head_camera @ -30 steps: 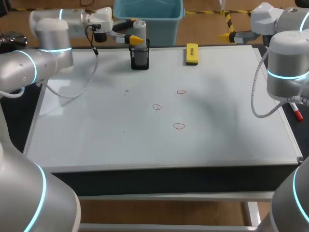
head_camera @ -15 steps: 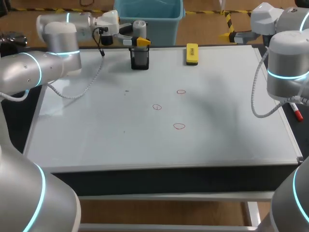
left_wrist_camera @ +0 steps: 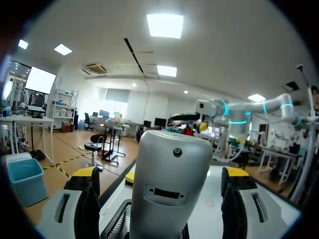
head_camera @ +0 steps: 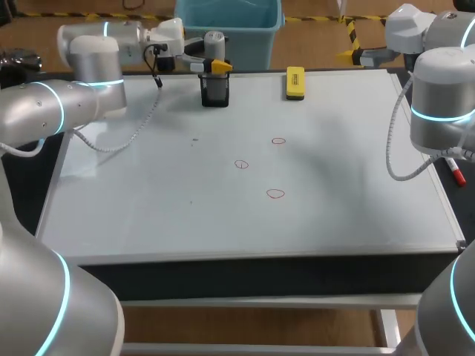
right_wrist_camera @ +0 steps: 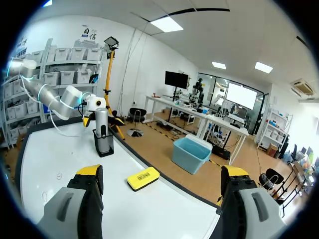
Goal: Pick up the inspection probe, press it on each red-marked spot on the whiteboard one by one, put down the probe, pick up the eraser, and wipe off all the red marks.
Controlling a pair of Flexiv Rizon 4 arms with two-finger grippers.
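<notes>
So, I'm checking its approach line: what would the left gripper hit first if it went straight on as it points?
The inspection probe: its head stands in the black mesh holder, between the open fingers of the left gripper, just ahead. Nothing lies before it, though depth is hard to judge.

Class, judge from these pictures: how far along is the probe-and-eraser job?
Nothing looks done yet. In hand: the left gripper, open, flanks the probe, which stands in its holder. Left: grasping it, pressing the three red marks, then wiping them with the untouched yellow eraser.
</notes>
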